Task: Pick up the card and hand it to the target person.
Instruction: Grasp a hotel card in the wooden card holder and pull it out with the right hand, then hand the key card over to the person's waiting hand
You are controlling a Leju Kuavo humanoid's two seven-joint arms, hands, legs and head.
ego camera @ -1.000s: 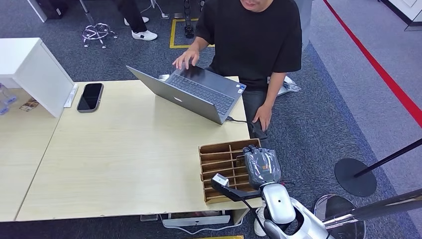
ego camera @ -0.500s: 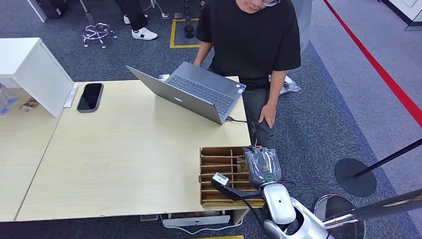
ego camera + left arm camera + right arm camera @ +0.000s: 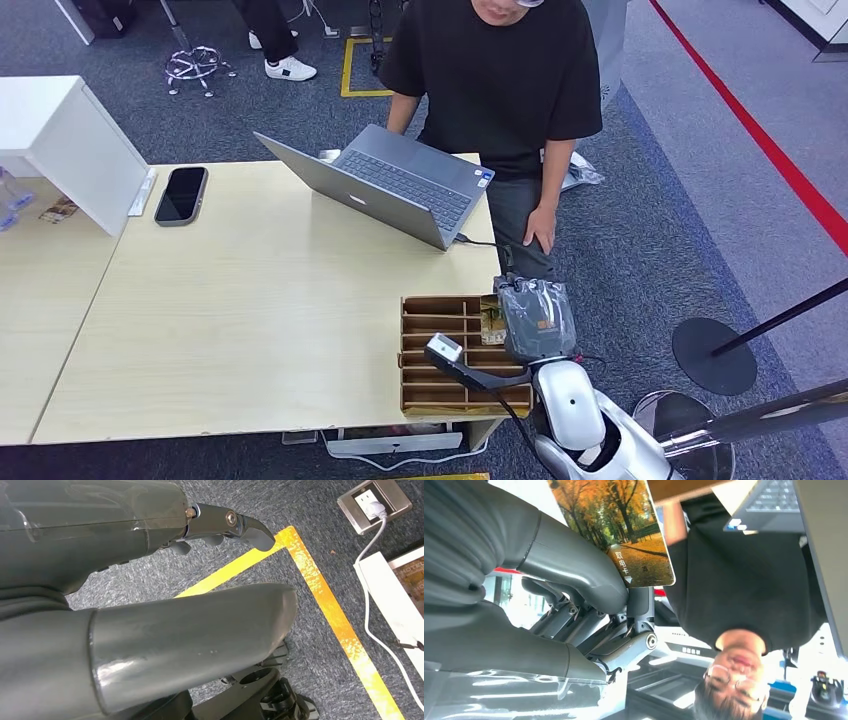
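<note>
The card, printed with autumn trees, is pinched between the thumb and fingers of my right hand. In the head view that hand is over the right end of the wooden slotted box, at the table's right front corner, and an edge of the card peeks out beside it. The person in a black T-shirt sits just beyond the table's corner, facing me, one hand at the thigh. My left hand hangs over the carpet, holding nothing, fingers apart.
An open grey laptop sits at the table's far edge with a cable at its right. A dark phone lies far left beside a white box. A stanchion base stands on the carpet to the right.
My right hand has lifted from the box slots, card in it. The person took a hand off the laptop.
</note>
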